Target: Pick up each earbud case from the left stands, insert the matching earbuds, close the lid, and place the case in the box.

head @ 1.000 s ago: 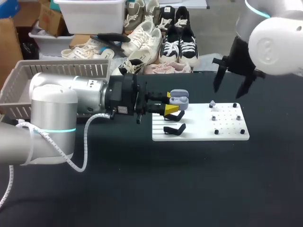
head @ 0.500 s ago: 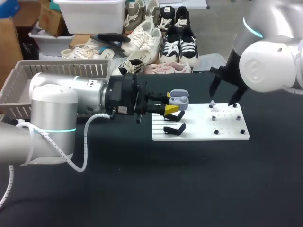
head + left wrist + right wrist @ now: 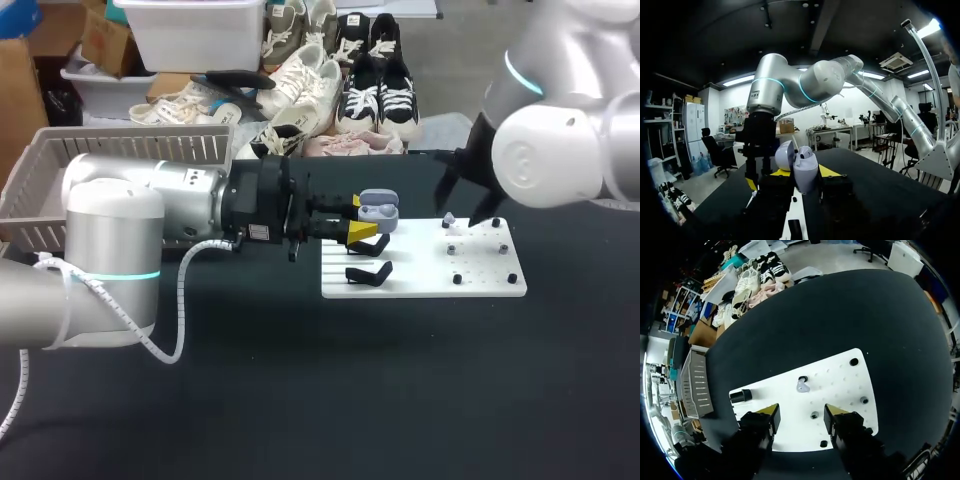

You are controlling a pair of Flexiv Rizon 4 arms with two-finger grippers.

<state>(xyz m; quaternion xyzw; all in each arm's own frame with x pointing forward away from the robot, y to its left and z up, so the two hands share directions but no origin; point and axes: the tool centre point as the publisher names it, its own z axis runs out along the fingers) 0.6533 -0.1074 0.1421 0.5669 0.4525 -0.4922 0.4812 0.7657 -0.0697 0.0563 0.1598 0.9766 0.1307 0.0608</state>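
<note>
Mid-frame in the head view, the left claw (image 3: 362,217) is clamped from both sides on a small lavender-grey plastic earbud case (image 3: 379,211). The case's lid is hinged open, and it is held over the left end of a flat white rectangular board (image 3: 420,280). A curved black stand (image 3: 368,272) sits on the board just below the claw. Right of centre, the right claw (image 3: 467,205) hangs over the board's far right part with its fingers spread wide and nothing between them. In the right wrist view, a tiny lavender earbud (image 3: 802,386) rests on the board ahead of that gap, among small black pegs (image 3: 854,361). A grey slatted plastic basket (image 3: 60,160) stands at the upper left of the black desk (image 3: 300,400).
</note>
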